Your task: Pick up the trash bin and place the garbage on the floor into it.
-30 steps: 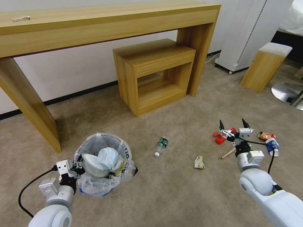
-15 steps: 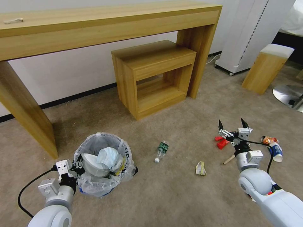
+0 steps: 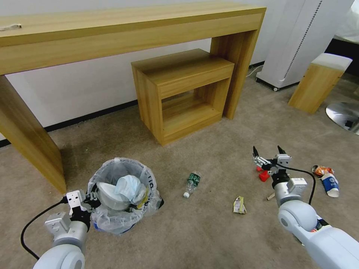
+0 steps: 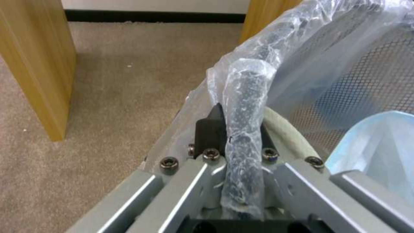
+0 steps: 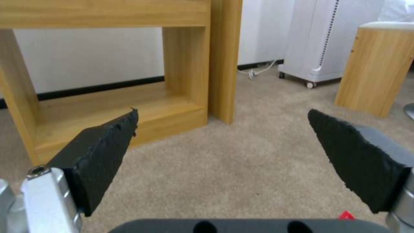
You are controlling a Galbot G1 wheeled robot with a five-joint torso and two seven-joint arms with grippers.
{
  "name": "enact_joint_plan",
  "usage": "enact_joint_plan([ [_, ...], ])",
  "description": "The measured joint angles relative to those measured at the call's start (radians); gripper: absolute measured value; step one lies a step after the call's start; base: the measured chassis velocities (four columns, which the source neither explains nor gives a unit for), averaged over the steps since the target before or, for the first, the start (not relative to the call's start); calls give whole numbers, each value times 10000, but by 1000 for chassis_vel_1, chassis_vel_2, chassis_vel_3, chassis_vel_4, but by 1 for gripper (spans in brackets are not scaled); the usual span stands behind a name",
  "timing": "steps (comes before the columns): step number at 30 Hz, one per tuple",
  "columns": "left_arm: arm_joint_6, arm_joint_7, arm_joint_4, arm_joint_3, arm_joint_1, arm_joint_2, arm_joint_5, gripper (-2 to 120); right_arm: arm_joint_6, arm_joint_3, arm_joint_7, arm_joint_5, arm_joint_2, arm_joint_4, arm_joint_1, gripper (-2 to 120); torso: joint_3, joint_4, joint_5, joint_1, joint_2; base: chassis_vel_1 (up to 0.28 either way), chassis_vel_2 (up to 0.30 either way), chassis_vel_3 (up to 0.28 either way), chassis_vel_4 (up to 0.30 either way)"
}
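The trash bin (image 3: 121,194), lined with a crinkly plastic bag, stands on the beige carpet (image 3: 202,231) at the near left, a white slipper (image 3: 108,194) and blue face mask (image 3: 129,186) inside. The left gripper (image 3: 91,198) is clenched on its bag-wrapped rim (image 4: 245,106). To its right lie a green-label bottle (image 3: 192,182) and a crumpled wrapper (image 3: 239,205). Farther right, the right gripper (image 3: 267,152) hovers with jaws spread wide above a red packet (image 3: 264,175), a wooden stick (image 3: 270,196) just beside its wrist. A blue-white paper cup (image 3: 331,184) lies at the far right.
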Motion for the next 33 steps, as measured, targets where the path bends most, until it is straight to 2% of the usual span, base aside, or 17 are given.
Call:
enact_joint_plan([
  [4,0,2,13,0,-26,-8,-3,1,47,-7,-16,49,-4,2,19,100,0,0,-2,-1,0,0,0,0,0],
  [6,-2,3,37,6,-31,-34,-3,1,552,31,-193,-146,27,-212,14,100,0,0,-3,-1,0,0,0,0,0],
  [9,-2,10,70,47,-46,-69,18,1,810,100,-322,-296,69,-317,17,100,0,0,2,-1,0,0,0,0,0],
  [33,-30,25,38,80,-27,-182,100,1,1104,182,-576,-1015,140,-551,-84,100,0,1,-2,0,0,-36,16,33,-23],
])
